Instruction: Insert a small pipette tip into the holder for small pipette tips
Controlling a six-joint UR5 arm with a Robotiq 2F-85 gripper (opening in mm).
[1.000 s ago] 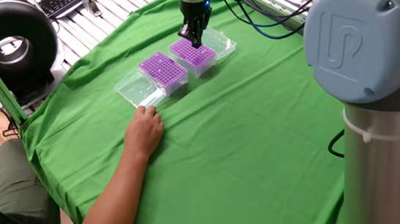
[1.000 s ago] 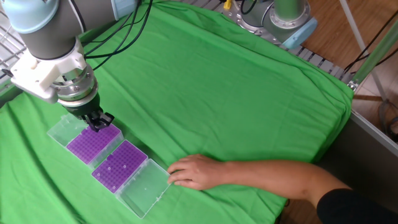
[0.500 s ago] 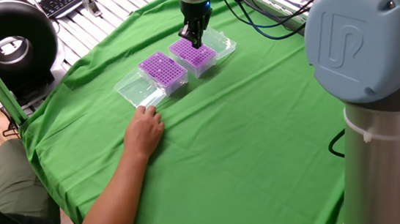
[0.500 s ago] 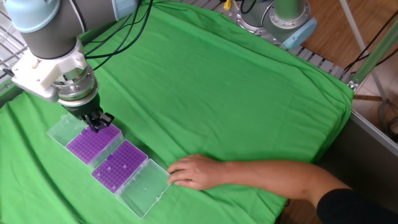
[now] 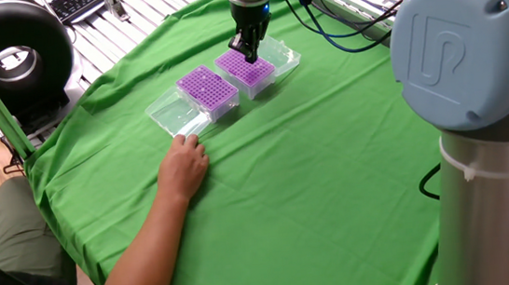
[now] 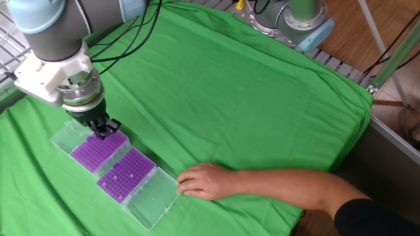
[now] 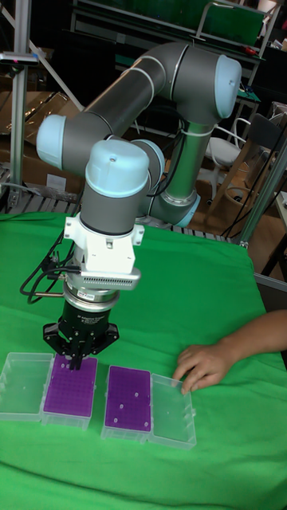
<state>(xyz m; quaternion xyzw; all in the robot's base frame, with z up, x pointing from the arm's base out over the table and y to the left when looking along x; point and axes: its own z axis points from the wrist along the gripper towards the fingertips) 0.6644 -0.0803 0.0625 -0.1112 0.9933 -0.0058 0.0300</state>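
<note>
Where the purple holder (image 6: 98, 151) sits on the green cloth (image 6: 249, 98), gripper (image 6: 102, 128) pointing straight down at its far edge, fingers nearly together; tip too small to make out. Beside it, second holder (image 6: 126, 174), steadied by hand (image 6: 205, 180).

The arm points its gripper (image 7: 76, 360) straight down, fingers close together.

The gripper (image 7: 76, 360) is hiding whatever sits between its fingers; any pipette tip there is too small to tell. The picture's edge is cutting off the person's arm (image 6: 315, 190) at the shoulder.
</note>
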